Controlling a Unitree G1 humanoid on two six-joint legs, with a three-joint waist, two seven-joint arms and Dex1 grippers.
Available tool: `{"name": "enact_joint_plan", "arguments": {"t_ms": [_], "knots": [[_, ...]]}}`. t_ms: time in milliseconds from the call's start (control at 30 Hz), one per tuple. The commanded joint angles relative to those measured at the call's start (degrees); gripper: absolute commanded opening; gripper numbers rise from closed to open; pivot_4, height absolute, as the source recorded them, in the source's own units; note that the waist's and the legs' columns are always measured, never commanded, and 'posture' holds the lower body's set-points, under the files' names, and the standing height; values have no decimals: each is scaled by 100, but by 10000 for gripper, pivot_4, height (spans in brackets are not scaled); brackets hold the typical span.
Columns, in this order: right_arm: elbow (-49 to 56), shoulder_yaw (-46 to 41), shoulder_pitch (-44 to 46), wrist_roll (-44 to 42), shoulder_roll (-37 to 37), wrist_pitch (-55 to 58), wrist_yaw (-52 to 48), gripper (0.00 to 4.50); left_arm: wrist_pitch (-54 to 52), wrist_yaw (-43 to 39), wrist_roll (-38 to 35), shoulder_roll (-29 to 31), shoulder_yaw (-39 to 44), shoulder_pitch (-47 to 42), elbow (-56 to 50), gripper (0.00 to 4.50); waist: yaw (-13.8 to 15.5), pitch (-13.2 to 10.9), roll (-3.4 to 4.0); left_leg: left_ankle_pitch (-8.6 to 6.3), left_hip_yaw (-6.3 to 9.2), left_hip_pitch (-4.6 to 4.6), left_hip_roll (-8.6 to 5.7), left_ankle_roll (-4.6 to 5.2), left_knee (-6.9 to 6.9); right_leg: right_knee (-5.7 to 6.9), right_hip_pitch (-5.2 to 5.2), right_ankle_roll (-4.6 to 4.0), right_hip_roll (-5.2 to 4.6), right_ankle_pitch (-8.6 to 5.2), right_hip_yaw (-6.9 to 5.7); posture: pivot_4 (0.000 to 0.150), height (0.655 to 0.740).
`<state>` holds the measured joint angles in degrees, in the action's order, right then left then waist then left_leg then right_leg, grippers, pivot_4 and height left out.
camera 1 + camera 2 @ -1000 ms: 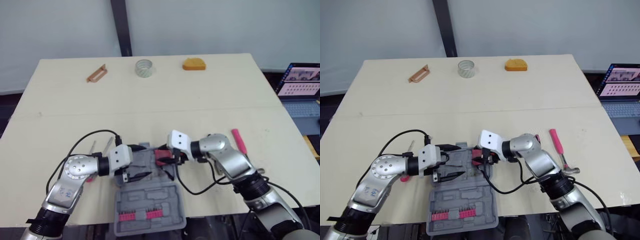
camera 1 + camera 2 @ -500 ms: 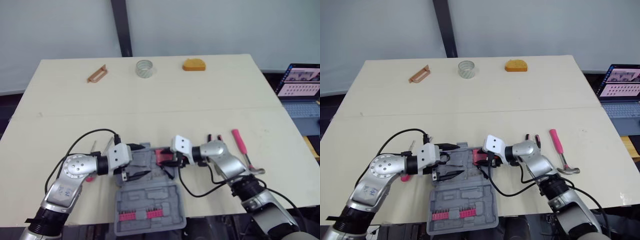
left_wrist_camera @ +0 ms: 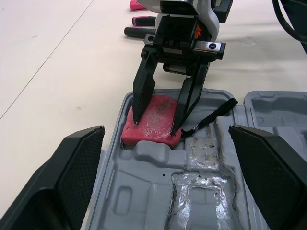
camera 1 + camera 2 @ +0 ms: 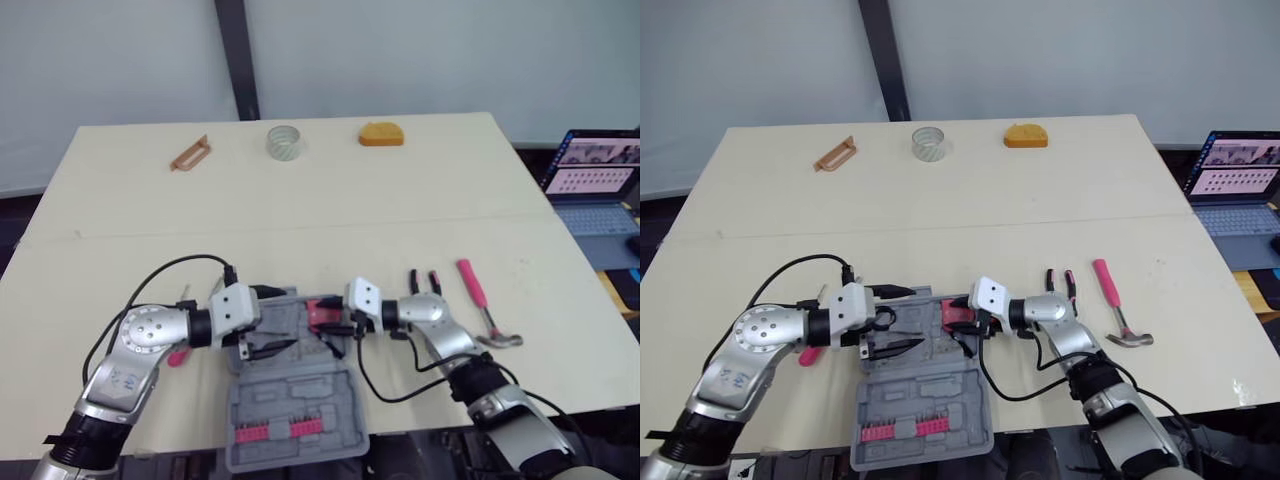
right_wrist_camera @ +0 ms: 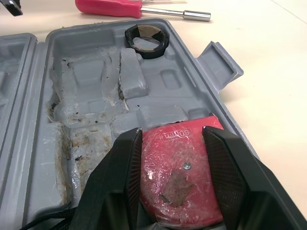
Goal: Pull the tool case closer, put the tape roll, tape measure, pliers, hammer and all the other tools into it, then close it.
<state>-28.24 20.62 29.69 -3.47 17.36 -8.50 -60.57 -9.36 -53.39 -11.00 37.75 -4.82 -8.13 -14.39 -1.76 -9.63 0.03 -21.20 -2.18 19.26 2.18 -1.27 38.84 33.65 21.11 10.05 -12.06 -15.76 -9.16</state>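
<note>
Pale table [image 4: 300, 220] took up most of what we saw, with a plain grey wall beyond it and a laptop [image 4: 595, 170] off its right side. On the near middle lay the tool case [image 4: 300, 395], opened flat. Its moulded tray was on the far side, and its other half reached the near edge, where it seemed to overhang a little. Bare table ran to the far edge. A clear tape roll [image 4: 283, 142], an orange object [image 4: 382, 133] and a brown handle-like piece [image 4: 190, 152] sat there, well apart from both arms.

The left gripper [image 4: 912, 317] hung over the tray's left part, fingers spread wide with nothing between them. The right gripper [image 3: 156, 122] reached in from the right, pointing left, its fingers clamped on the red tape measure [image 5: 180, 165].

Right of the case, the hammer [image 4: 472, 285] lay with its long axis running far to near, head at the near end. The pliers [image 4: 1060, 283] lay between it and the case, handles toward the far side. We judged the right arm plainly nearer to both. A pink-handled screwdriver [image 5: 115, 7] lay just left of the case, nearer the left arm.

The tape measure sat in the tray's far right corner pocket, close against the wall, and looked seated to us. As we read it, the coming move turned on letting go and backing out rightward, where the table was open as far as the pliers. A black tape roll [image 5: 147, 39] lay in the tray's far left pocket.
</note>
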Motion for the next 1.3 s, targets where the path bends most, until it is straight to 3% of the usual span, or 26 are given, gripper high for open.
{"name": "enact_joint_plan", "arguments": {"t_ms": [33,167,367,467,567,600,767,933,1300], "knots": [[-138,-27,-193,-9,21,393,-98,21056,-4,-12,-112,64,120,25,-162,45000,3,-1,1,0,0,0,1,-1,1,0,0,0,2,0,1,1500,7400],[752,-353,-227,-514,124,816,-283,21056,-187,16,-228,62,213,5,-188,45000,24,-5,7,-1,-3,9,2,-1,3,-1,9,0,3,0,4,1500,7400],[2594,-1164,-344,-1592,834,2632,-308,21056,-632,65,-616,246,815,275,-307,45000,25,-19,28,-1,1,66,2,-1,20,-2,52,0,3,0,0,1500,7400],[3076,-1704,-625,-1937,1678,3485,-379,28887,-760,159,-749,409,1364,542,-200,45000,50,-20,29,-1,1,72,4,-1,16,-9,55,0,5,0,-2,1500,7400],[3115,-2268,-1120,-2066,2435,3717,-452,42512,-892,144,-917,656,2114,903,55,45000,136,-23,23,-5,5,85,4,1,17,-19,60,0,6,0,-7,1500,7400],[3068,-2468,-1265,-2139,2614,3789,-464,44223,-871,124,-909,749,2351,1042,180,45000,155,-24,22,-5,4,88,4,1,17,-24,62,0,6,0,-7,1500,7400],[2649,-3357,-1890,-2262,3191,3846,-414,44223,-758,67,-923,1009,3527,1826,621,45000,161,-25,23,-7,-13,87,8,0,17,-29,64,0,7,0,-6,1500,7400],[1250,-4174,-2331,-2008,3579,3313,-172,44223,-301,-2,-846,1091,4594,2581,1642,45000,160,-26,20,-13,-26,89,10,1,16,-33,73,0,8,0,-6,1500,7400],[-1109,-4377,-2029,-1552,3751,2038,139,44223,748,277,-812,953,4792,2532,3282,45000,141,-27,21,-15,-49,86,20,-1,13,-32,85,0,10,0,-2,1500,7400]]}}
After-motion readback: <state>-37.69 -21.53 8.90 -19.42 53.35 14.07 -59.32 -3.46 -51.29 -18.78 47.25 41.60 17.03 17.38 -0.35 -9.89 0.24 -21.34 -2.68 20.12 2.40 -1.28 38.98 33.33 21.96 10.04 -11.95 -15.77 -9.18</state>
